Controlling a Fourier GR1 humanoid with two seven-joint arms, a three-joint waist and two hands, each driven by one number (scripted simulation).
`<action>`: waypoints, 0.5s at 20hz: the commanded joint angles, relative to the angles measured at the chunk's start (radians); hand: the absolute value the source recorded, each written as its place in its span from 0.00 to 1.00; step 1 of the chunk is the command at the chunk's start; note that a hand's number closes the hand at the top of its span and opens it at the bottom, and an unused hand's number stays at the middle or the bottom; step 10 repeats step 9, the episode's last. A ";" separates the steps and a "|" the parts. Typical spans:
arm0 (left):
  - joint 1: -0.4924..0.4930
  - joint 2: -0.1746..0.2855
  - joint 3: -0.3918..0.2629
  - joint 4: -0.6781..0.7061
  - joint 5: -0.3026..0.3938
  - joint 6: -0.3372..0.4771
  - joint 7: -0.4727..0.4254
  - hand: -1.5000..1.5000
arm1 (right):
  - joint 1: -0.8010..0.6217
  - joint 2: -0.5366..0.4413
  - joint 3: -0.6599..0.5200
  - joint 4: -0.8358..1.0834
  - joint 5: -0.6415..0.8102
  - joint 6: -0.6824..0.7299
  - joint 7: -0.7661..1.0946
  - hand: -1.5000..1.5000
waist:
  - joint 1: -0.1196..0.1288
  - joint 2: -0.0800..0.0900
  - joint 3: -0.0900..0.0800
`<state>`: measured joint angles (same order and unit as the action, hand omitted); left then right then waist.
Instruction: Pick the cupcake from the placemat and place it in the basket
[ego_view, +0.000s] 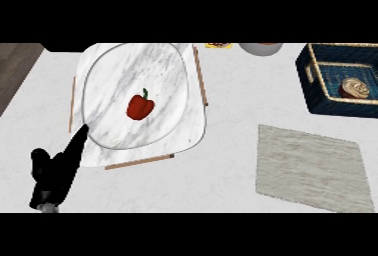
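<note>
A red bell pepper (140, 106) lies on a marble tray (125, 65), white bowl (260, 48) beyond.

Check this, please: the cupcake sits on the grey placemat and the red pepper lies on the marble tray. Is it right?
One thing is wrong. The head view shows the cupcake inside the basket, not on the grey placemat. The red pepper does lie on the marble tray.
</note>
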<state>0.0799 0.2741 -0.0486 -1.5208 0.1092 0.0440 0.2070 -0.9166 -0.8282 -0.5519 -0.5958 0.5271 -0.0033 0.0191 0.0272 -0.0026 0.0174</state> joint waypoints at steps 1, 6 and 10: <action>0.064 -0.053 -0.047 0.086 -0.032 0.031 0.044 0.50 | -0.027 -0.036 -0.048 0.041 -0.041 -0.002 -0.007 0.00 | -0.008 0.011 -0.016; 0.078 -0.012 -0.002 0.062 0.013 -0.009 0.083 0.50 | 0.010 -0.143 -0.124 0.098 -0.078 -0.009 -0.002 0.00 | -0.017 0.009 -0.016; 0.079 -0.044 -0.026 0.069 0.000 -0.002 0.060 0.50 | 0.030 -0.221 -0.143 0.153 -0.092 0.065 -0.015 0.00 | -0.017 0.011 -0.016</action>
